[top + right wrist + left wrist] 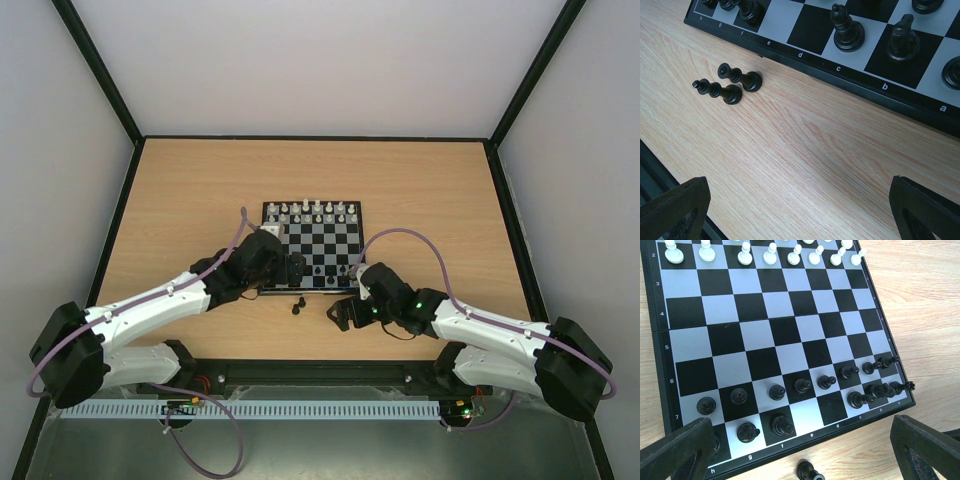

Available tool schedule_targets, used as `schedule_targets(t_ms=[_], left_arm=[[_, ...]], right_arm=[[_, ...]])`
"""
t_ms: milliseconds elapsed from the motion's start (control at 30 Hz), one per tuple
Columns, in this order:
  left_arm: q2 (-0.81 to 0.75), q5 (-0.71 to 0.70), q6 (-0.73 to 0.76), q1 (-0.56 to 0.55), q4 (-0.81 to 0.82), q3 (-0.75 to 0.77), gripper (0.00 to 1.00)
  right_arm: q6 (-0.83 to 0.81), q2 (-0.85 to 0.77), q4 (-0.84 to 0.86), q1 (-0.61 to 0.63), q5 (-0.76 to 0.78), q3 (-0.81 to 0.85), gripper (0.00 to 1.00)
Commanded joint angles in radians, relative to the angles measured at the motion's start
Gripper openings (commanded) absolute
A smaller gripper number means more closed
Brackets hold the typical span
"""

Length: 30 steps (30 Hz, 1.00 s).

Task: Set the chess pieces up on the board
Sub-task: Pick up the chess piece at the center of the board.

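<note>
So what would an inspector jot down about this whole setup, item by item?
Surface: wooden table, no marks seen.
Job's things: chessboard in the middle; white pieces lined up at its far side; black pieces on the near rows, with two back-row squares unfilled; two loose black pieces on the table beside the near edge.
Clutter: nothing seen.
Grippers: left gripper open and empty over the board's near edge; right gripper open and empty over the table.
Cables: a purple cable loops from each arm, clear of the board.
Surroundings: white walls with a black frame.
</note>
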Motion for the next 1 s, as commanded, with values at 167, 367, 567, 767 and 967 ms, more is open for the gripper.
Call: schedule_targets(t_ms=[167, 367, 567, 767, 967], left_arm=[[-0.028, -0.019, -0.008, 0.007, -0.014, -0.014, 0.99], [-0.025, -0.020, -0.006, 0.007, -0.018, -0.007, 0.99], [-0.020, -0.022, -0.005, 0.008, -0.016, -0.006, 0.99], [-0.019, -0.023, -0.006, 0.007, -0.012, -0.011, 0.99], [-0.021, -0.026, -0.008, 0.009, -0.011, -0.015, 0.99]], right_arm=[[-0.012, 0.007, 0.003, 0.007, 0.003, -0.009, 0.99], [-0.014, 0.007, 0.003, 0.007, 0.003, -0.009, 0.98], [-0.014, 0.008, 0.004, 0.007, 0.003, -0.008, 0.99], [-0.013, 0.010, 0.006, 0.007, 0.004, -0.008, 0.98], [-0.013, 0.010, 0.006, 0.007, 0.004, -0.009, 0.99]])
